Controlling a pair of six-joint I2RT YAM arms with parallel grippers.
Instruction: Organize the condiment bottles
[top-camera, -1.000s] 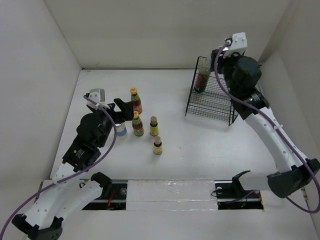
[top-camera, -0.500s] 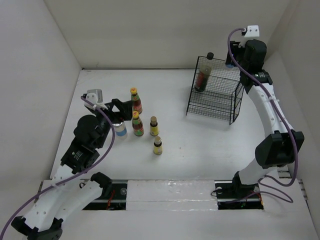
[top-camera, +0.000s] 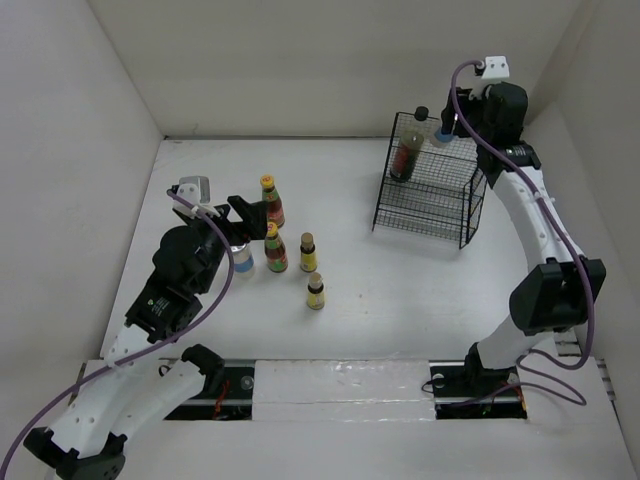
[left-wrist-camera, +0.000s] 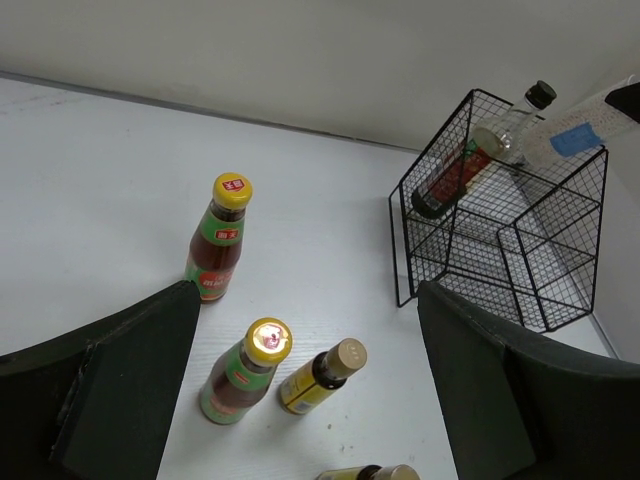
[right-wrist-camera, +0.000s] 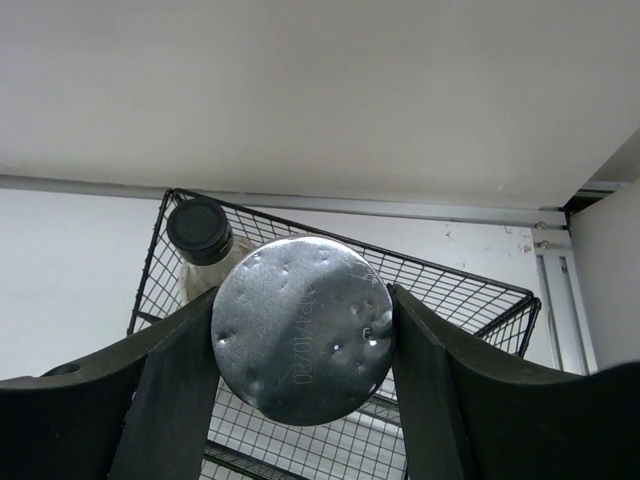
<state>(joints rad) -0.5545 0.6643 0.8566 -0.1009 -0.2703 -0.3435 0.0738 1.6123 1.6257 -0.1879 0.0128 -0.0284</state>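
Note:
My right gripper (right-wrist-camera: 303, 345) is shut on a silver-lidded jar (right-wrist-camera: 303, 330) with a blue label (top-camera: 443, 136), held above the back of the black wire basket (top-camera: 430, 195). A tall dark black-capped bottle (top-camera: 406, 152) leans inside the basket. My left gripper (top-camera: 243, 224) stands open and holds nothing, just above a second blue-label jar (top-camera: 243, 262). To its right stand two red-sauce yellow-capped bottles (top-camera: 272, 203) (top-camera: 276, 250) and two small yellow tan-capped bottles (top-camera: 309, 253) (top-camera: 316, 291). The left wrist view shows the red bottles (left-wrist-camera: 220, 245) (left-wrist-camera: 243, 375) and a yellow one (left-wrist-camera: 320, 377) between the fingers.
White walls close the table on the left, back and right. The basket (left-wrist-camera: 500, 240) has two tiers and stands near the back right corner. Both arm bases sit at the near edge.
The right arm has swung down and sideways, and now holds the jar over the basket's top rear. The left arm has barely moved.

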